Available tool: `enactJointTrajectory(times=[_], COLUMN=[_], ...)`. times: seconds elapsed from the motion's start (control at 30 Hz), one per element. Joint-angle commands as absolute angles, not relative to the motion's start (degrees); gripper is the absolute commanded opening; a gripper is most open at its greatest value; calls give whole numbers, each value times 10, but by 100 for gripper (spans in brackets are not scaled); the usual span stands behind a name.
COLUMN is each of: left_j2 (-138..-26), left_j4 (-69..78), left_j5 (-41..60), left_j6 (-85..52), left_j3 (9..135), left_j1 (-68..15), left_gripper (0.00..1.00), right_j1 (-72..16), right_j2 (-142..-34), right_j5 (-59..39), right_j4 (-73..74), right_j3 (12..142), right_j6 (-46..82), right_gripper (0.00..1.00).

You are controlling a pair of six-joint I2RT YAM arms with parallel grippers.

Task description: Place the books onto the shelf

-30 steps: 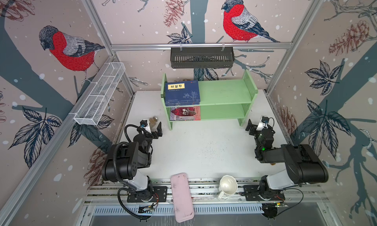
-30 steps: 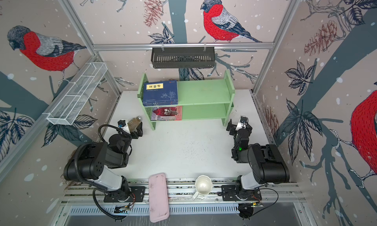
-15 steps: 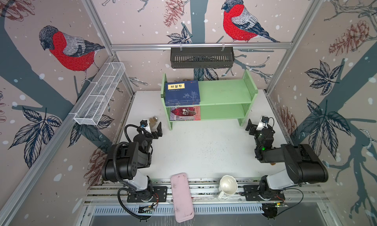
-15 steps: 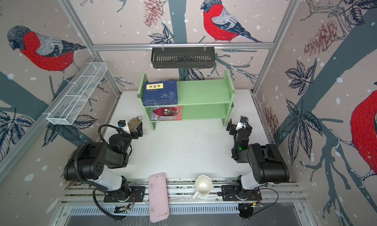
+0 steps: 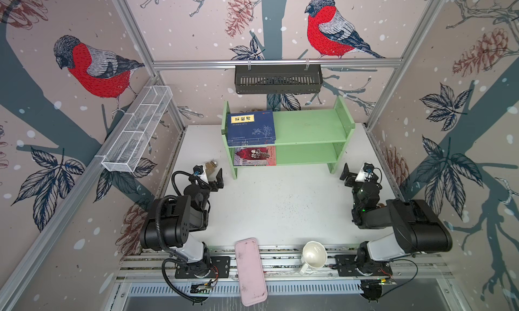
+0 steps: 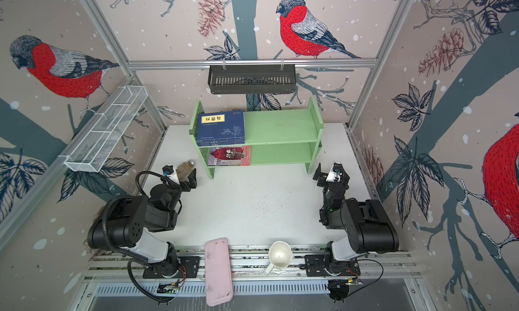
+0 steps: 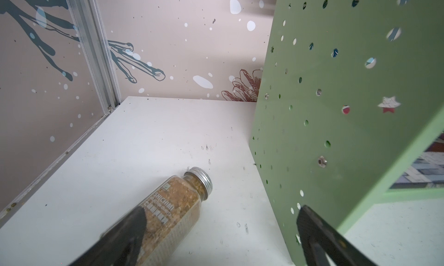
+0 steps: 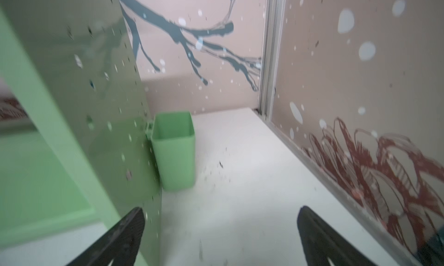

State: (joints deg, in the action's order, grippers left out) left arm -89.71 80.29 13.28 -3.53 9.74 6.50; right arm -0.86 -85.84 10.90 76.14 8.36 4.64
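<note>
The light green shelf (image 5: 309,127) (image 6: 280,127) stands at the back of the white table. A stack of navy books (image 5: 250,127) (image 6: 221,127) with a yellow label lies flat at the left end of its upper tier. A red-and-grey book (image 5: 255,156) (image 6: 230,156) lies on the lower tier beneath them. My left gripper (image 5: 213,176) (image 7: 221,219) hovers open and empty beside the shelf's left side panel (image 7: 336,108). Open and empty too, my right gripper (image 5: 354,177) (image 8: 221,219) sits by the right side panel (image 8: 84,84).
A spice bottle (image 5: 211,165) (image 7: 177,204) lies on the table under my left gripper. A small green bin (image 8: 174,149) hangs on the shelf's right panel. A pink case (image 5: 250,270) and white cup (image 5: 313,256) rest at the front edge. Black basket (image 5: 278,79) and wire basket (image 5: 137,132) hang above.
</note>
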Motion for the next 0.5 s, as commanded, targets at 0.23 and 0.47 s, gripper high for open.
enactJointTrajectory(times=[0.23,0.47], left_j2=[-896,-896], left_j4=[822,821], left_j5=[125,125], left_j6=[-28,-28], left_j3=[100,100], left_j1=[63,63], left_gripper=[98,98], right_j1=[-25,-24], right_j2=[-865,-860], right_j5=[156,153], right_j4=[696,695], right_j3=[133,130], right_j6=[55,55], right_gripper=[100,100])
